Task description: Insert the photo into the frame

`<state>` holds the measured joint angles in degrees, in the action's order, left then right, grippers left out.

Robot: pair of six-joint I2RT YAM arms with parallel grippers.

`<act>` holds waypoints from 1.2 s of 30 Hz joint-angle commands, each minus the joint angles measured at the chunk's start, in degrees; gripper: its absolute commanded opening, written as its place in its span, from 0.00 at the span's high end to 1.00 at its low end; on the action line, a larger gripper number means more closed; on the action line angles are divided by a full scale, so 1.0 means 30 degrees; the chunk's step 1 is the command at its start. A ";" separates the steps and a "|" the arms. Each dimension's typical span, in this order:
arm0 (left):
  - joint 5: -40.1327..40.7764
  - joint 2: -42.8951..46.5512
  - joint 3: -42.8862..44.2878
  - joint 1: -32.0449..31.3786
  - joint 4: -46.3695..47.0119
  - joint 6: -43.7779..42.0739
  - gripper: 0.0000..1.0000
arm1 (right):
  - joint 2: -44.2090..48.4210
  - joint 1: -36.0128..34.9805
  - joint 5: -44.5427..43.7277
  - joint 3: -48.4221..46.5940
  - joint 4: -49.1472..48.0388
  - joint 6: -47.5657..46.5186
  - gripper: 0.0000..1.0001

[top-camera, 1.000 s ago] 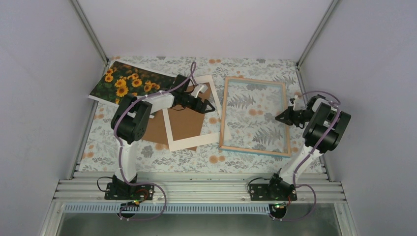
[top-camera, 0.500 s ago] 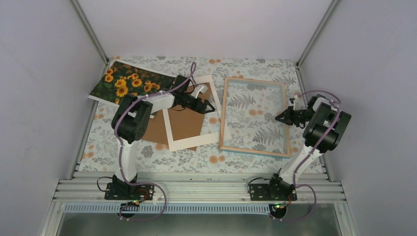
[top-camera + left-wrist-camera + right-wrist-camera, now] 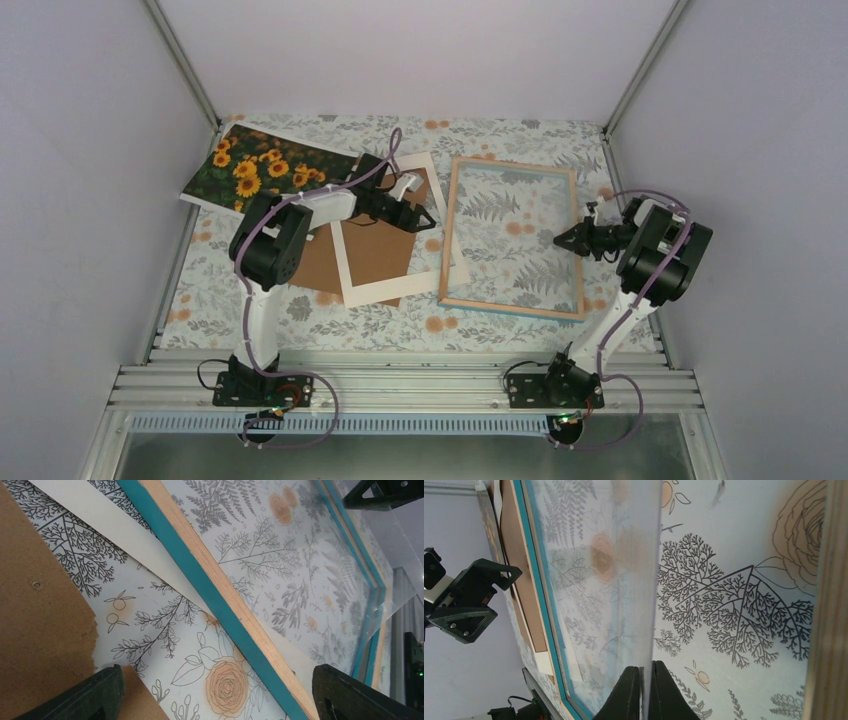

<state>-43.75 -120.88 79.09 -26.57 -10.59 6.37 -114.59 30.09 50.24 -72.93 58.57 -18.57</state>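
- Floral cloth (image 3: pixel 300 310) covers the table, with pale grey walls on three sides.
- Photo (image 3: pixel 262 168) lies face up at 10 o'clock on the cloth, sunflowers showing. The left arm crosses above its 3 o'clock end. It is well apart from the frame.
- Frame (image 3: pixel 512 308) lies at 3 o'clock from table centre, wood back up. The turquoise shows only along its edges in the wrist views.
- Mat (image 3: pixel 392 291), cream, sits near centre on top of a brown board (image 3: pixel 378 250). The board's torn edge shows in the left wrist view.
- The frame's 9 o'clock rail lies over the mat's 3 o'clock strip, touching it.
- Left gripper (image 3: pixel 428 216) hovers low over the mat's 3 o'clock side, just beside the frame. Its fingers are spread wide and nothing is between them.
- Right gripper (image 3: pixel 567 238) sits at the frame's 3 o'clock rail, pointing toward 9 o'clock.
- Its fingers are pressed together on the edge of a clear pane (image 3: pixel 599 580).
- The pane is tilted, its 3 o'clock edge raised above the frame opening. Cloth pattern shows through it, slightly hazed.
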 commanded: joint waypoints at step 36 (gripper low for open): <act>0.7618 -0.3680 0.5041 -0.1897 -0.2837 -0.3302 0.25 | -0.1740 -0.0200 0.2841 -0.1024 0.1451 -0.0061 0.96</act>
<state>-26.24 -129.54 92.58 -32.05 -16.73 -2.68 -118.34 30.02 55.07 -75.09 63.09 -19.88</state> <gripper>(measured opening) 0.761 0.040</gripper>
